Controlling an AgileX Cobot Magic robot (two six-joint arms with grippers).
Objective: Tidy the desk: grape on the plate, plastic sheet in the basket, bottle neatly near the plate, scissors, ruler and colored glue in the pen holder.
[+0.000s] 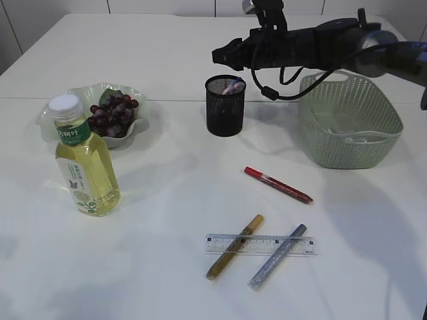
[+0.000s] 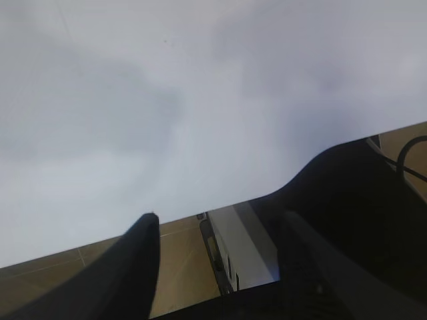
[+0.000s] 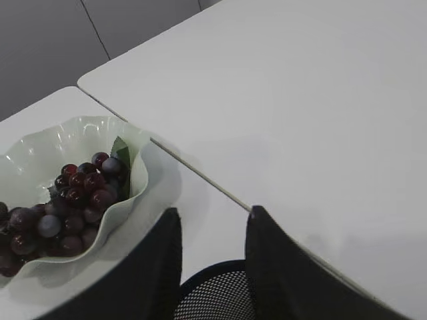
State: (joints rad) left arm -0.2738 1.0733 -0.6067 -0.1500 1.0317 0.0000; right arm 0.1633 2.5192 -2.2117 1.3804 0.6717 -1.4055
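My right gripper [image 1: 223, 56] hovers just above the black mesh pen holder [image 1: 225, 107], open and empty [image 3: 213, 213], with the holder's rim [image 3: 220, 287] below its fingers. A pale pink thing [image 1: 233, 85], apparently the scissors' handle, pokes up inside the holder. The grapes [image 1: 112, 113] lie on the wavy plate [image 1: 143, 123]. The bottle [image 1: 85, 160] stands in front of it. A red glue pen [image 1: 277, 185], a gold one [image 1: 234, 246] and a silver one [image 1: 277, 256] lie on the table, the last two across the clear ruler [image 1: 260, 244]. My left gripper [image 2: 220, 220] is open and empty.
The green basket [image 1: 350, 120] stands at the right under my right arm, and something clear, perhaps the plastic sheet [image 1: 363, 138], lies in it. The left wrist view looks past the table's edge [image 2: 200, 213] to the floor.
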